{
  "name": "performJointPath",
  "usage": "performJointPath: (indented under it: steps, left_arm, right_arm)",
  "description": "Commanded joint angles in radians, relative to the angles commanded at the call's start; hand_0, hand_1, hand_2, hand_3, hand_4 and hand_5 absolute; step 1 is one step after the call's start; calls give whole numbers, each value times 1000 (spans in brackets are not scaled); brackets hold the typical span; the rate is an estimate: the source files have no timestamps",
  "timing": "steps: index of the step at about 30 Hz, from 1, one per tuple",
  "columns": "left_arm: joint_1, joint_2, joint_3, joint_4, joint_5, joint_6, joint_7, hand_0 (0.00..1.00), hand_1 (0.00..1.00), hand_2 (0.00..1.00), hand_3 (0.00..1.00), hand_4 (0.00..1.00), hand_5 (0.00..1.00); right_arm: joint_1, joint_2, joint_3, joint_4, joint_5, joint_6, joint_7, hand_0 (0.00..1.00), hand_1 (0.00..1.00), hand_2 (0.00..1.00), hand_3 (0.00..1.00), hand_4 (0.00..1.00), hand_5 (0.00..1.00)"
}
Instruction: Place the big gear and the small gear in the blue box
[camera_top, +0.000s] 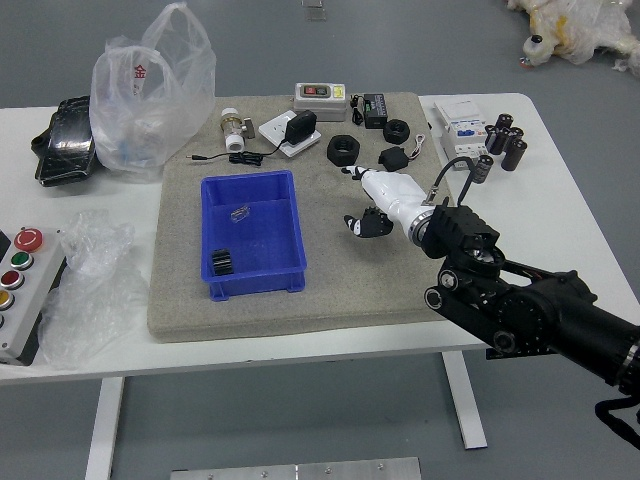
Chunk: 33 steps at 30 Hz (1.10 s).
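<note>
The blue box (253, 283) stands left of centre on the grey mat. A black toothed gear (222, 262) lies inside it, near the lower left corner, with a small greyish item farther back. Right of the box, apart from it, my right hand (352, 198) is open over the mat with nothing in its fingers. Behind the hand lie a thick black ring (343, 150) and a smaller black ring (397, 132); whether either is a gear I cannot tell. My left hand is out of view.
Behind the box are a cable with a black plug (300, 126), a valve fitting (233, 130) and a grey meter (320, 98). Plastic bags (150, 100) and a button panel (22, 290) stand left. Black cylinders (514, 154) and a white carton (465, 140) are at right.
</note>
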Motion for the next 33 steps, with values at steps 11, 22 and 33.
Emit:
performJointPath:
  steps: [11, 22, 33]
  left_arm:
    - [-1, 0, 4, 0, -4, 0, -2, 646, 582, 561, 651, 666, 350]
    - [-3, -1, 13, 2, -12, -1, -9, 646, 582, 561, 651, 666, 350]
    - [-3, -1, 13, 2, -12, 0, -9, 646, 582, 561, 652, 666, 350]
  right_arm:
    - [1, 11, -42, -67, 22, 1, -3, 679, 716, 622, 787, 657, 168]
    - [1, 8, -54, -88, 20, -11, -13, 562, 546, 301, 546, 466, 2]
    - [11, -7, -31, -13, -10, -36, -5, 554, 535, 286, 528, 414, 2]
